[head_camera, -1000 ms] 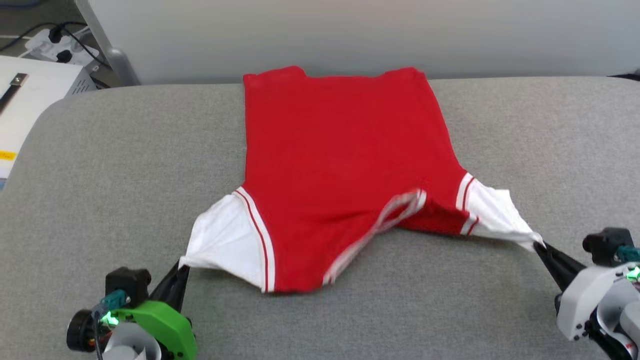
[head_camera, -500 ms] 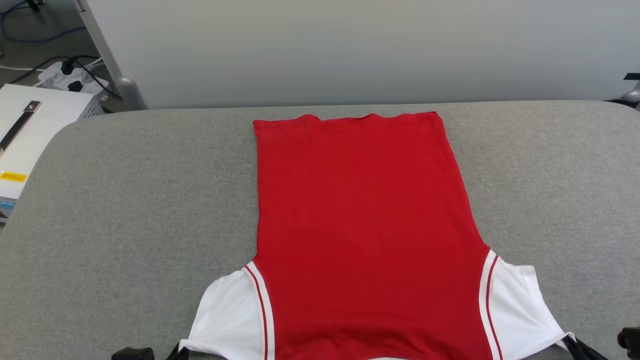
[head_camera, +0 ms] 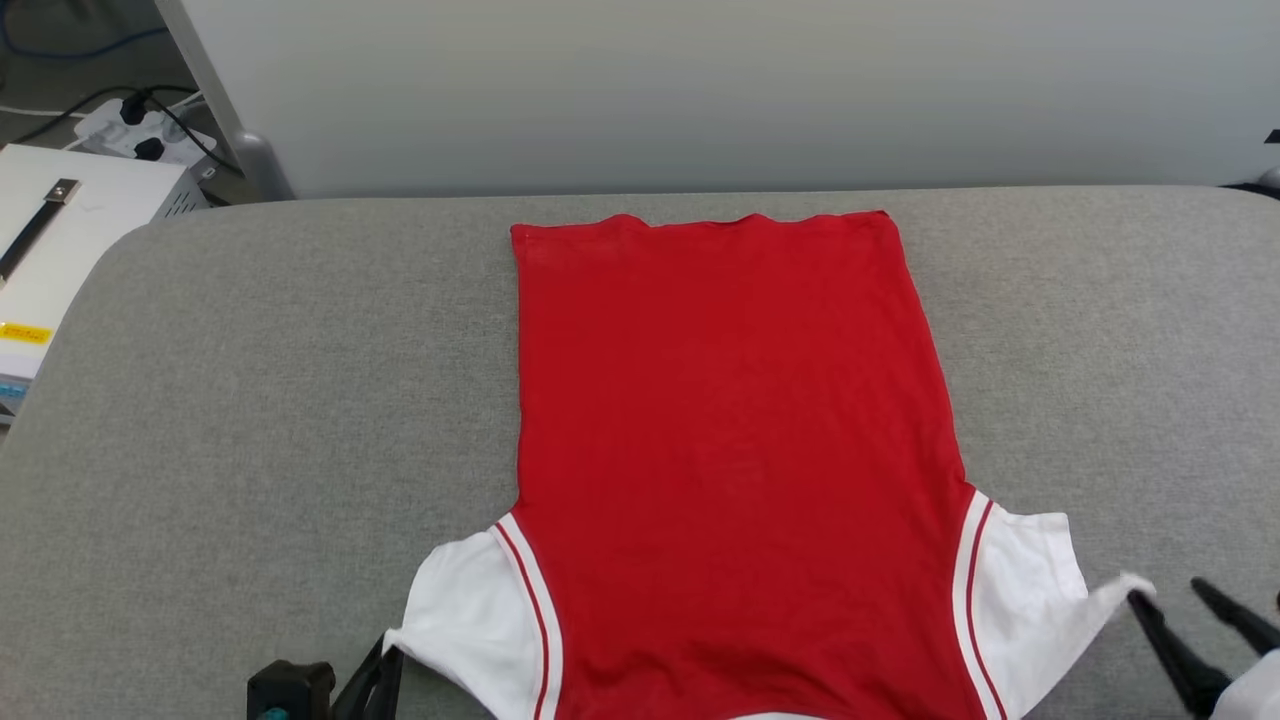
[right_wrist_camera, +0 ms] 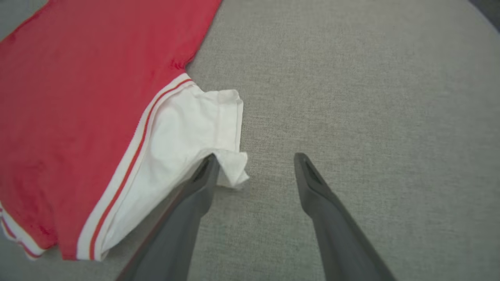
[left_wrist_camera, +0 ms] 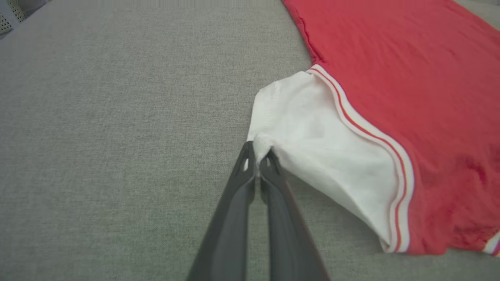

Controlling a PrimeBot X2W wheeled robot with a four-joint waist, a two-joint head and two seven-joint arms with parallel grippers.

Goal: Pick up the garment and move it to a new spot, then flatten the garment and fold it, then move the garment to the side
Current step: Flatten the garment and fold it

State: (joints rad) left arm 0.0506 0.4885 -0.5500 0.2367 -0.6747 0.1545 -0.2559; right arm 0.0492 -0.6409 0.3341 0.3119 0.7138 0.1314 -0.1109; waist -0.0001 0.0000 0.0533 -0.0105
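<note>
My left gripper (left_wrist_camera: 258, 156) pinches the 7 o'clock sleeve (left_wrist_camera: 312, 128) of the garment (head_camera: 730, 450); the right gripper (right_wrist_camera: 256, 158) has jaws agape, one seemingly touching cloth, so retreating could snag it.

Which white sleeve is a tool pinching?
The sleeve on the robot's left: the left tool is shut on its tip. The right tool stands open beside the other sleeve.

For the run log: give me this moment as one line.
garment: spread flat, red side up | left claw: shut on white sleeve | right claw: open beside other sleeve
</note>
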